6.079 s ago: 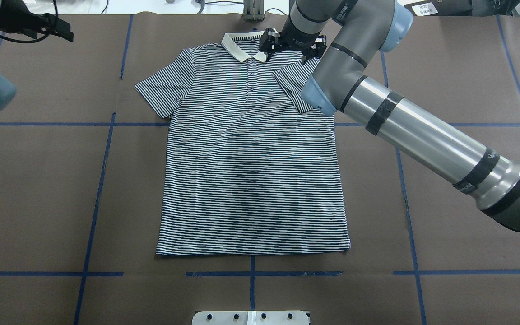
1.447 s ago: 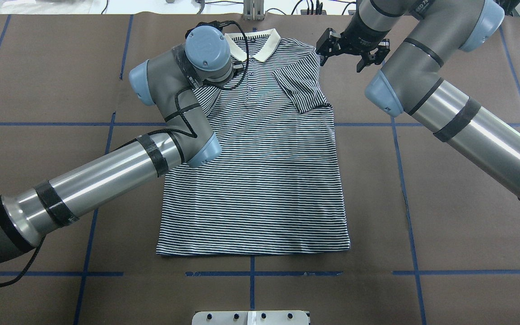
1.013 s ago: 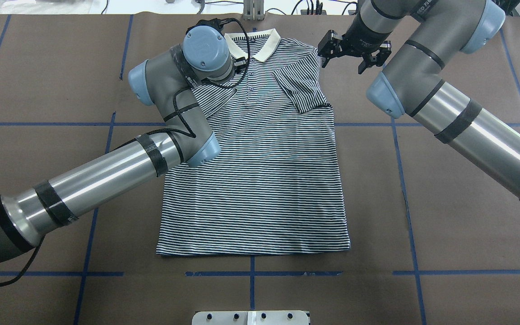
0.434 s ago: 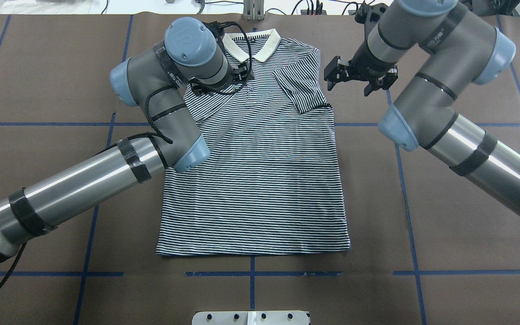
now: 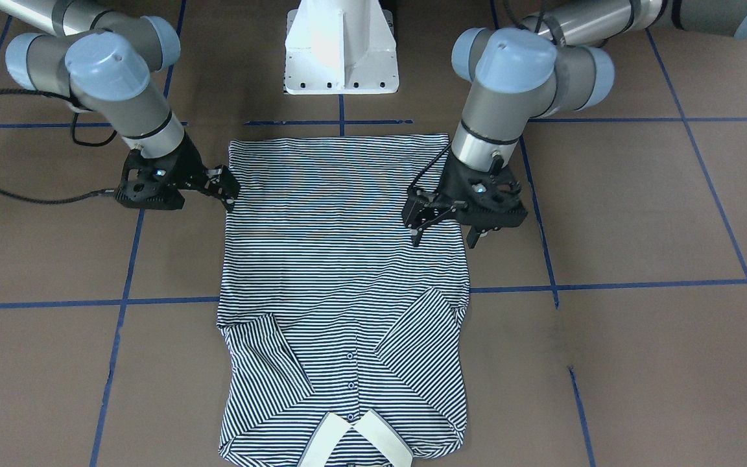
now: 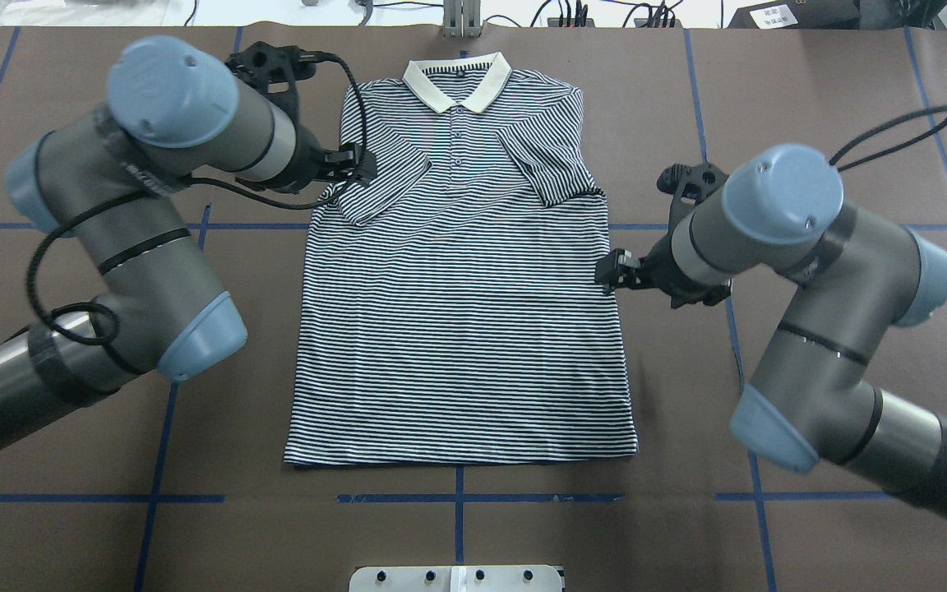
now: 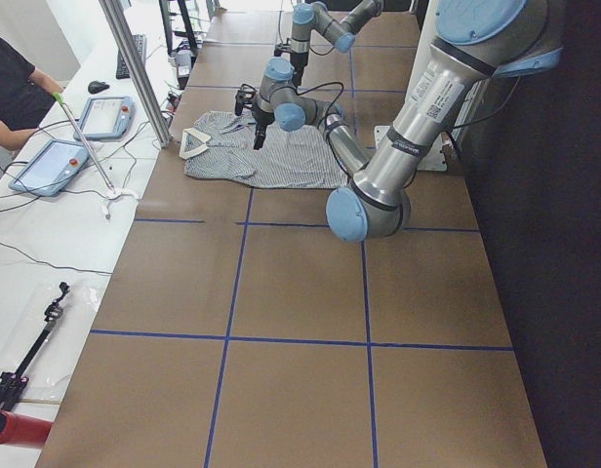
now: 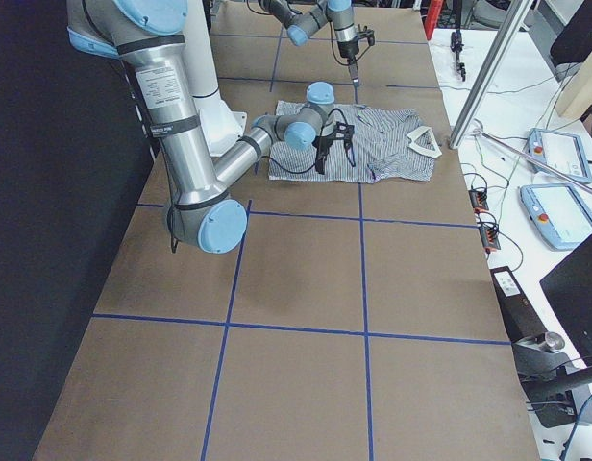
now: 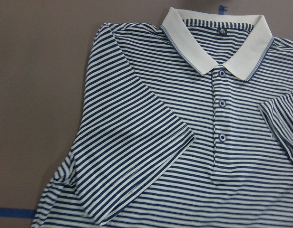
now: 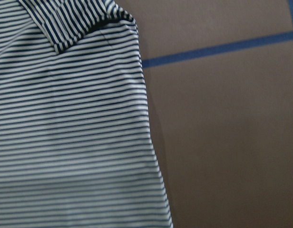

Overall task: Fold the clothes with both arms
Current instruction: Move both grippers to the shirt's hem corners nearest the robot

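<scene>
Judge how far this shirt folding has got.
Done: both sleeves lie folded in over the polo shirt's chest. In hand: nothing is gripped; the left arm's fingers and the right arm's fingers hover at the shirt's side edges. Left: the body lies flat at full length, hem unfolded, so the side and lengthwise folds remain.

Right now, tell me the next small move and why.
Probably move both arms to the shirt's hem to pinch its corners: the sleeves already lie folded inward, and the left gripper and right gripper hover open by the side edges, holding nothing.
</scene>
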Action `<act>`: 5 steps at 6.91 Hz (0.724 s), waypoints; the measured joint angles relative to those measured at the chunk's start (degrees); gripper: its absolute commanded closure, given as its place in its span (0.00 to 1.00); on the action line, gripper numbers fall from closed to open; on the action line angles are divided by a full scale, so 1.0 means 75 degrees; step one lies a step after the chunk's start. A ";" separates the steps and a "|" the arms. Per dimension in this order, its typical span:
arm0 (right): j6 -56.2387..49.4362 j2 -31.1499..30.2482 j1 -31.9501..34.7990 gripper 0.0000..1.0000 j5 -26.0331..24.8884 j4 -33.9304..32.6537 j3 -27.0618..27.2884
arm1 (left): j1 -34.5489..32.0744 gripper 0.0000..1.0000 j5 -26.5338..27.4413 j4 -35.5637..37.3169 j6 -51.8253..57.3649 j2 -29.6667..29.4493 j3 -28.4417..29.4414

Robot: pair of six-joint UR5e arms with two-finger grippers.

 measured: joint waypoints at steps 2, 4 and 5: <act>0.1344 -0.0506 -0.1561 0.01 -0.1381 -0.0001 0.0550 | -0.0012 0.00 -0.0002 0.0484 0.0069 0.0439 -0.1010; 0.1692 -0.0720 -0.2146 0.05 -0.1820 -0.0011 0.0551 | -0.0007 0.00 -0.0002 0.0628 0.0068 0.0460 -0.1166; 0.1711 -0.0760 -0.2209 0.11 -0.1823 -0.0017 0.0494 | -0.0007 0.00 -0.0002 0.0640 0.0058 0.0457 -0.1177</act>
